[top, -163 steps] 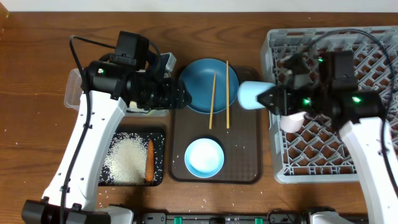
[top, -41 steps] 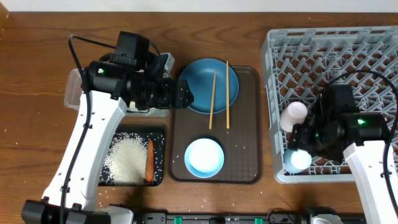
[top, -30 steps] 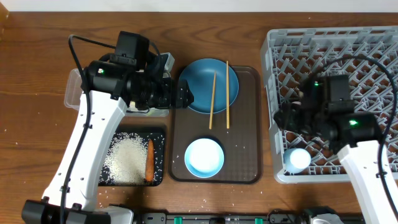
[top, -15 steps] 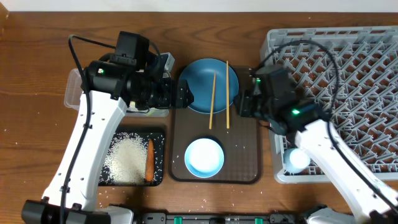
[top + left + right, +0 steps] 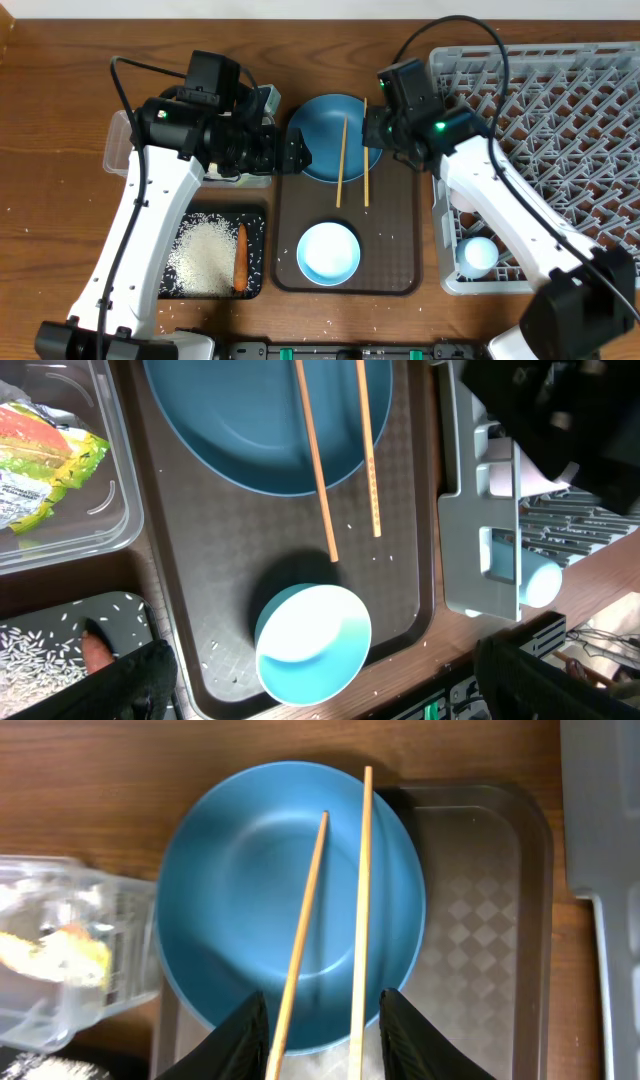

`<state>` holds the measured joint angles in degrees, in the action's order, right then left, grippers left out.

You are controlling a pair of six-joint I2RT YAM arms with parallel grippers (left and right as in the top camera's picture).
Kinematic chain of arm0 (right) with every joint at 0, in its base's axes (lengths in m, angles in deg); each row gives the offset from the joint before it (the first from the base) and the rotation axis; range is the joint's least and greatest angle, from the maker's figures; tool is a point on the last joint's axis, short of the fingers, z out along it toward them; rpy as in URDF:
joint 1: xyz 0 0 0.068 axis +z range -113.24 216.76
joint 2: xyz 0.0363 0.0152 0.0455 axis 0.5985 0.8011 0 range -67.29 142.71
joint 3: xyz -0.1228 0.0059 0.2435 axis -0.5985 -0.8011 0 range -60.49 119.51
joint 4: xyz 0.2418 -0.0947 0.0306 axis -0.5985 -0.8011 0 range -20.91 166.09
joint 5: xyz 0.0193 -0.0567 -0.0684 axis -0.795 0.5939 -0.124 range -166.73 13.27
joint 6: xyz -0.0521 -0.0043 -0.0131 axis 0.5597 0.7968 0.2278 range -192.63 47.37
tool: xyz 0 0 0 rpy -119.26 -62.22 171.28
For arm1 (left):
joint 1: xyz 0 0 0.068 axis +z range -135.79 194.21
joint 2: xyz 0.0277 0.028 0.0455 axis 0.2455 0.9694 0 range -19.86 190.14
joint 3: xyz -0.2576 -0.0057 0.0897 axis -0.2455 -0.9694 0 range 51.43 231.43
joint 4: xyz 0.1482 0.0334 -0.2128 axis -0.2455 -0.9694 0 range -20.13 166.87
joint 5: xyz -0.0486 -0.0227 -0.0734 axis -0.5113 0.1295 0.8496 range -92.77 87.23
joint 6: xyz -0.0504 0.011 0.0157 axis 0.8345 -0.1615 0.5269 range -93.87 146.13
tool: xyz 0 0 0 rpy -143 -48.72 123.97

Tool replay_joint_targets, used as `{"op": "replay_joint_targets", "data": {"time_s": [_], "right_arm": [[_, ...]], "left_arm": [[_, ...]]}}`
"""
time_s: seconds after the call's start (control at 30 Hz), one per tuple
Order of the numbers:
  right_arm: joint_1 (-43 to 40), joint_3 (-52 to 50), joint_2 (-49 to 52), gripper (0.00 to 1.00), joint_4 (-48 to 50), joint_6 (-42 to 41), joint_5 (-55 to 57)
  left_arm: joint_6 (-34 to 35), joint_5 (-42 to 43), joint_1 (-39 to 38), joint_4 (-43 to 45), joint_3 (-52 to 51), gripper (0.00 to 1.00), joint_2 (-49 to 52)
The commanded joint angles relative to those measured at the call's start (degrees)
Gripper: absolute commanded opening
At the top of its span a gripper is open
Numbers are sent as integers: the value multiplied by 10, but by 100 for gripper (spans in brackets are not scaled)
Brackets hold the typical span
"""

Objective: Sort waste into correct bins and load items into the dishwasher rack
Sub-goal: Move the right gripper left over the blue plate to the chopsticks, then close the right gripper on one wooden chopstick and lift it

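Note:
The dark blue plate (image 5: 325,140) lies at the far end of the brown serving tray, with both wooden chopsticks (image 5: 342,160) resting across it. My right gripper (image 5: 372,138) hovers over the plate's right edge. In the right wrist view the gripper (image 5: 325,1045) is open, and its dark fingers (image 5: 245,1040) straddle the two chopsticks (image 5: 360,900) without pinching them. The light blue bowl (image 5: 328,252) sits at the tray's near end. A light blue cup (image 5: 478,255) lies in the near-left corner of the grey dishwasher rack (image 5: 560,80). My left gripper (image 5: 292,152) hangs wide open and empty beside the clear tub (image 5: 118,150).
The yellow-green wrapper (image 5: 45,460) lies in the clear tub. The black tray (image 5: 255,225) holds rice and the orange carrot (image 5: 240,258). Rice grains are scattered on the brown serving tray (image 5: 395,230). The right arm reaches across the rack's left wall.
The right arm left the light blue cup in the rack's near-left corner and swung left to the plate. Its jaws narrowed a little. The left arm stayed put.

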<state>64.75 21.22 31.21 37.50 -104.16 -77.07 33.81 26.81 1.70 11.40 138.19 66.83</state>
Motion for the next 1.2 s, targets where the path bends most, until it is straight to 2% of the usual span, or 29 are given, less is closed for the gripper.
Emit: {"op": "replay_joint_targets", "data": {"time_s": [0.0, 0.23, 1.0, 1.17], "right_arm": [[6, 9, 35, 34, 13, 10, 14], [6, 9, 90, 33, 56, 24, 19], [18, 7, 162, 29, 60, 25, 32], [18, 7, 162, 22, 55, 25, 36]], "left_arm": [[0, -5, 2, -1, -3, 97, 3], [0, -5, 2, -1, -3, 97, 3], [0, -5, 2, -1, -3, 97, 3], [0, -5, 2, -1, -3, 97, 3]]}}
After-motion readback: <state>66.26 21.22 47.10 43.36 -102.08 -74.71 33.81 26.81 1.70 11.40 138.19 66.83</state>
